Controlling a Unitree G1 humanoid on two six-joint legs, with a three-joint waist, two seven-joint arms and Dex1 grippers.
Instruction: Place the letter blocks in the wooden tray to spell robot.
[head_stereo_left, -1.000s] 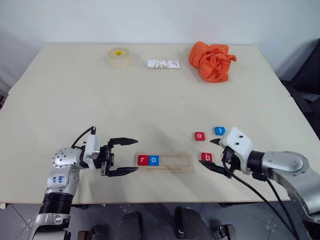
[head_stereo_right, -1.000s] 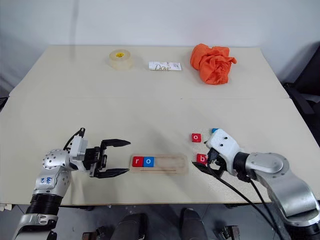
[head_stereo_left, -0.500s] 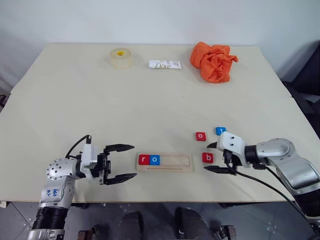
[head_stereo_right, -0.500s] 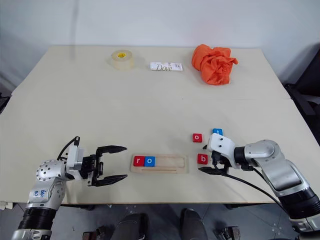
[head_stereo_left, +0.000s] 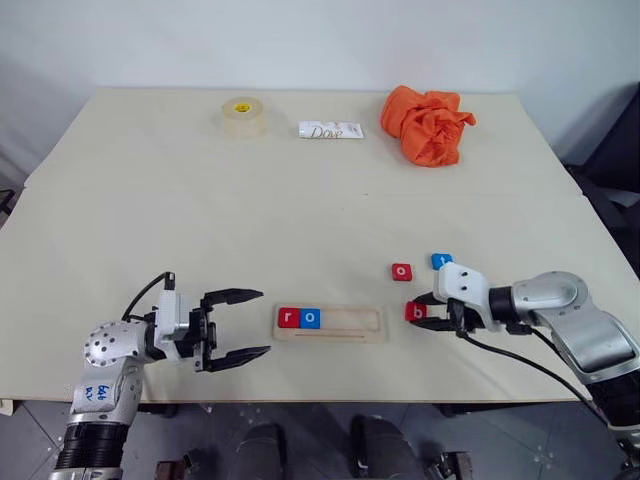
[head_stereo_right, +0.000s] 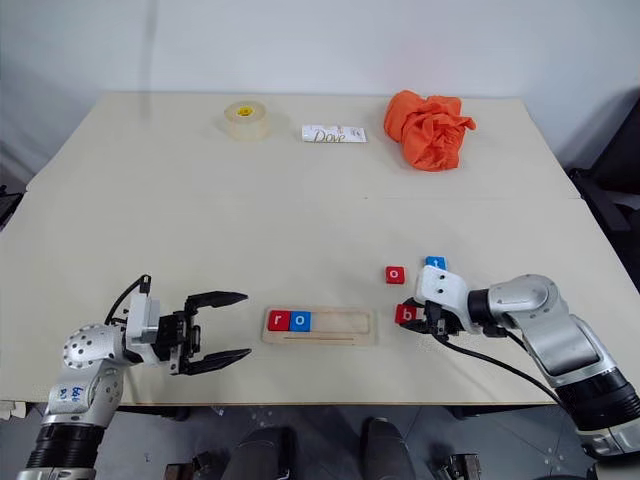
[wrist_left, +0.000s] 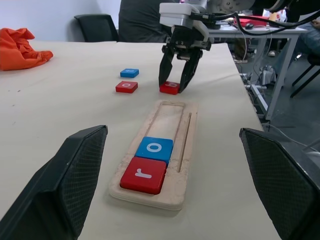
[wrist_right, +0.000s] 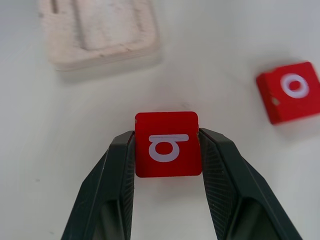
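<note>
The wooden tray (head_stereo_left: 330, 325) lies near the table's front edge with a red r block (head_stereo_left: 288, 318) and a blue o block (head_stereo_left: 310, 318) at its left end. Just right of the tray, my right gripper (head_stereo_left: 424, 311) is shut on the red b block (wrist_right: 167, 144), which is just lifted off the table. A red o block (head_stereo_left: 401, 271) and a blue t block (head_stereo_left: 440, 261) lie just behind it. My left gripper (head_stereo_left: 247, 324) stands open left of the tray, holding nothing.
At the table's back lie a roll of clear tape (head_stereo_left: 240, 113), a white Dove packet (head_stereo_left: 330, 130) and a crumpled orange cloth (head_stereo_left: 429, 122). Black chairs (wrist_left: 97, 27) and a desk stand past the table's right side.
My right gripper has closed its fingers around the red b block. My left arm has drawn back a little to the left, still open.
</note>
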